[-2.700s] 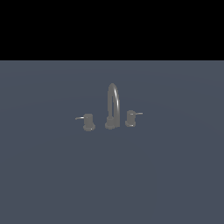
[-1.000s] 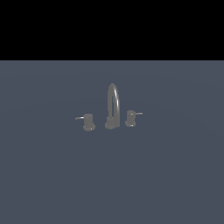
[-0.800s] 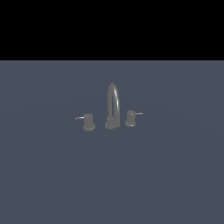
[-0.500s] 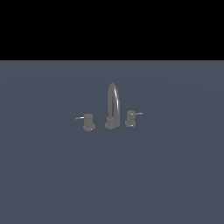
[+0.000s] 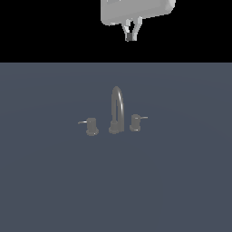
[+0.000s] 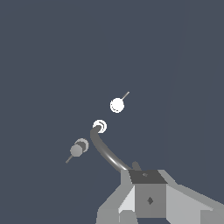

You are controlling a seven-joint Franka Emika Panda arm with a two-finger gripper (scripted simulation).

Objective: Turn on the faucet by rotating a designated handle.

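Fingers (image 5: 127, 30) narrow, tips nearly meeting, holding nothing; gripper (image 5: 130, 36) at top centre of exterior view, high above faucet (image 5: 117, 111). Faucet: dull grey, tall thin arched spout on round base, centre of frame on flat blue-grey floor (image 5: 181, 181). Handle (image 5: 135, 122): short grey knob just right of spout, thin straight pale lever pointing right. Second knob (image 5: 92, 126) left of spout, lever tip drooping.

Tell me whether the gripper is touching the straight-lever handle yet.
Apart. In the exterior view the gripper hangs far above the faucet, with empty space down to the handle.
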